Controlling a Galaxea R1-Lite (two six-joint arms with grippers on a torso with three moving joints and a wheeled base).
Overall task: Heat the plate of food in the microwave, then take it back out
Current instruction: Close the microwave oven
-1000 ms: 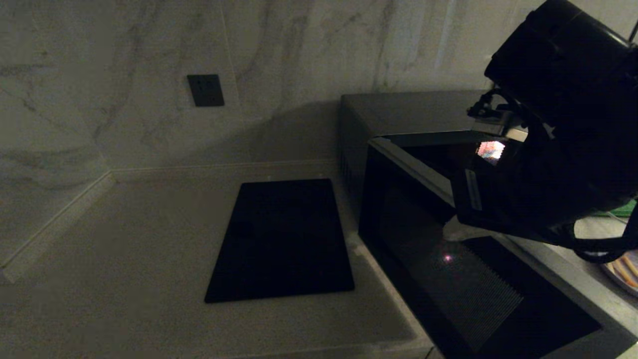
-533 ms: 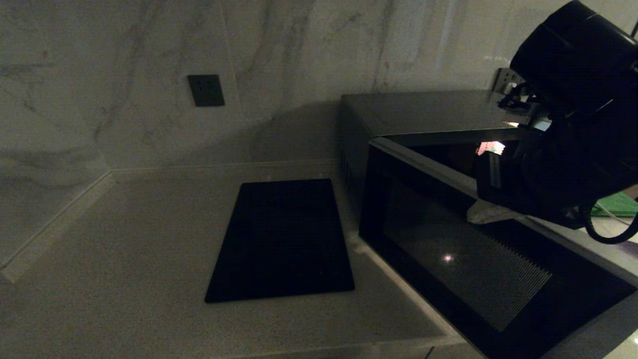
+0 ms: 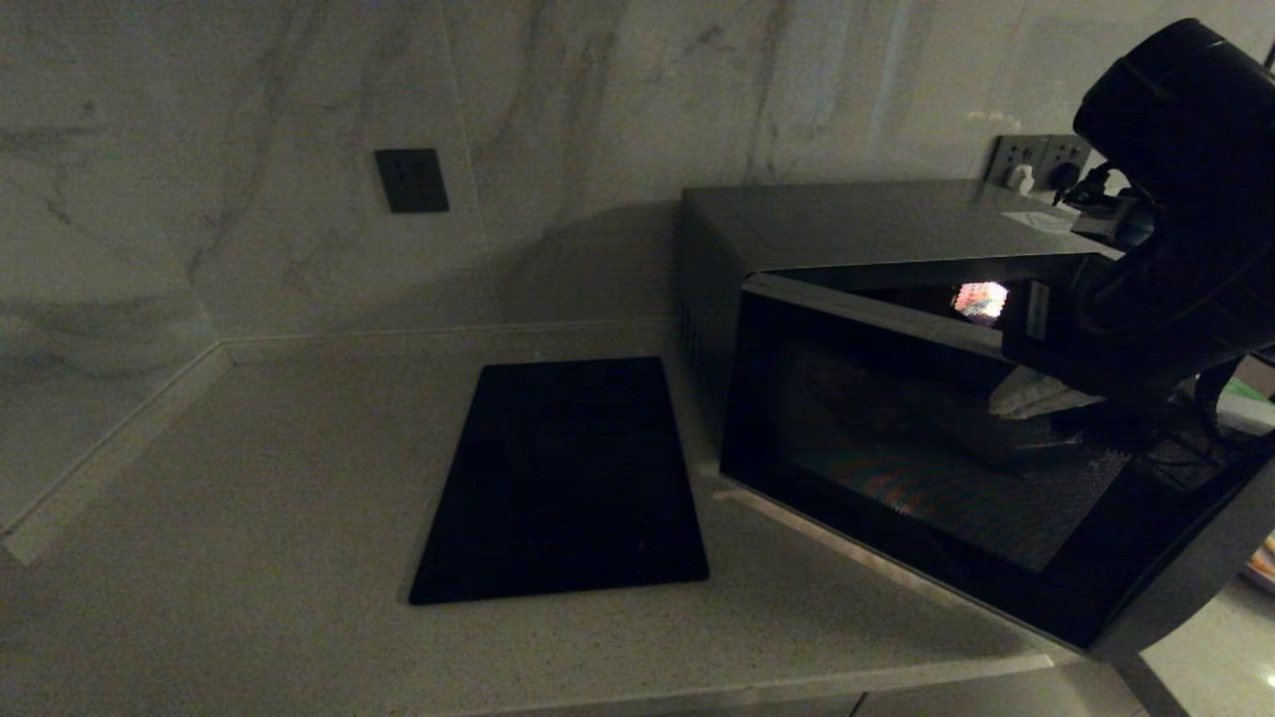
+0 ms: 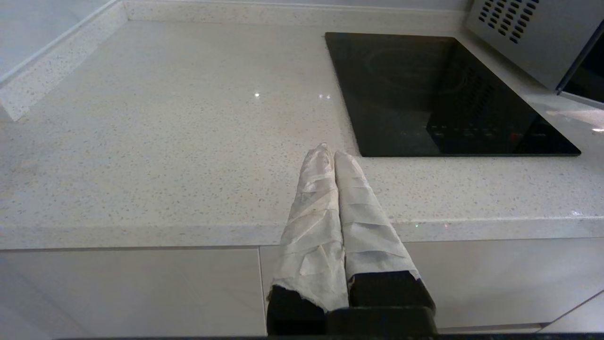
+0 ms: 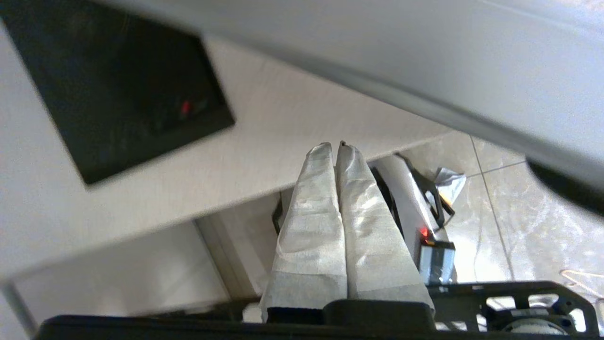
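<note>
While the microwave (image 3: 896, 398) stands on the right part of the pale speckled worktop (image 3: 249, 518), its dark glass door hangs partly ajar, hinged at the left and swung outward toward the robot, with a small bright glow showing in the gap above the door's top edge. Raised at the far right of the head view, the right arm puts the right pincer (image 3: 1036, 396) against the upper free end of that door; the white-wrapped fingertips (image 5: 337, 156) are pressed together, clenched on nothing, and whether they actually touch the door cannot be told. From the right wrist camera, a broad grey blurred band crosses above the fingers, with the worktop edge and tiled floor beyond.

Left of the microwave, a flat black rectangular hob (image 3: 568, 478) lies on the worktop just beside the oven's side wall. Behind it, a dark wall socket (image 3: 410, 179) sits on the marble wall, and a second socket strip (image 3: 1036, 159) shows behind the microwave's top.

Low at the front of the worktop, the left pincer (image 4: 329, 156) hovers near the hob's front corner, its taped fingers closed flat against each other and holding nothing.

Only a sliver of the plate of food (image 3: 1263, 560) peeps out at the right edge of the head view, beyond the door's free end, outside the microwave
</note>
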